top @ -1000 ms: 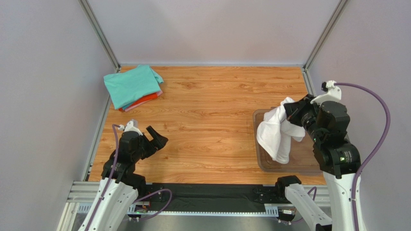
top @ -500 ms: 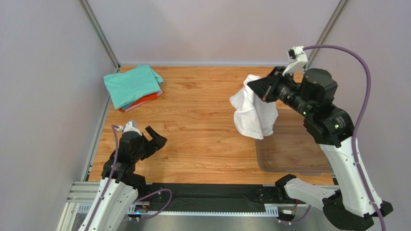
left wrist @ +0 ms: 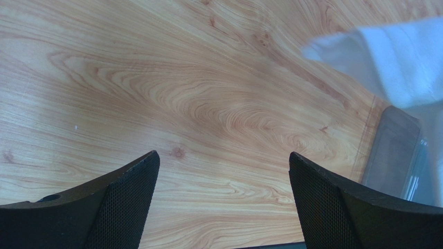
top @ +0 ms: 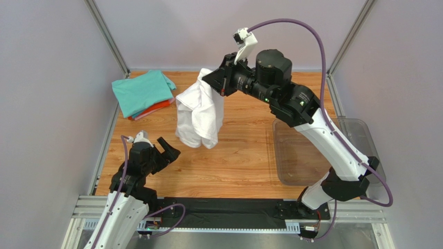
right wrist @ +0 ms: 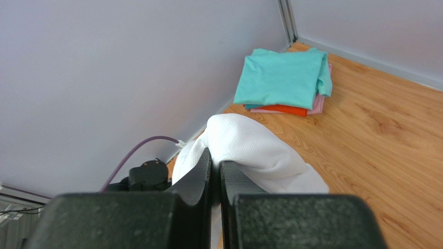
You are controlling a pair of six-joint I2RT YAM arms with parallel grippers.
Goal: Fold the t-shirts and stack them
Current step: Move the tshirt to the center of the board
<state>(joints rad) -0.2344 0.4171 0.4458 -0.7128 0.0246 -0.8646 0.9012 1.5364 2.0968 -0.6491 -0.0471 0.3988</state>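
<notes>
My right gripper (top: 212, 79) is shut on a white t-shirt (top: 197, 115), which hangs bunched in the air over the middle of the table; in the right wrist view the cloth (right wrist: 260, 150) drapes over the closed gripper (right wrist: 216, 155). A folded stack lies at the far left corner: a teal t-shirt (top: 141, 91) on top, with pink and orange-red (top: 162, 105) edges under it; it also shows in the right wrist view (right wrist: 283, 78). My left gripper (top: 167, 148) is open and empty, low over the table at the near left; its view (left wrist: 223, 171) shows bare wood and a corner of the white shirt (left wrist: 395, 57).
A clear plastic bin (top: 359, 135) sits on the table's right side, partly under my right arm; its corner shows in the left wrist view (left wrist: 395, 150). Grey walls with metal rails enclose the table on three sides.
My right arm has lifted the white t-shirt out from over the bin and swung it left and farther back, from the right side to above the table's middle. The left arm has not moved.
</notes>
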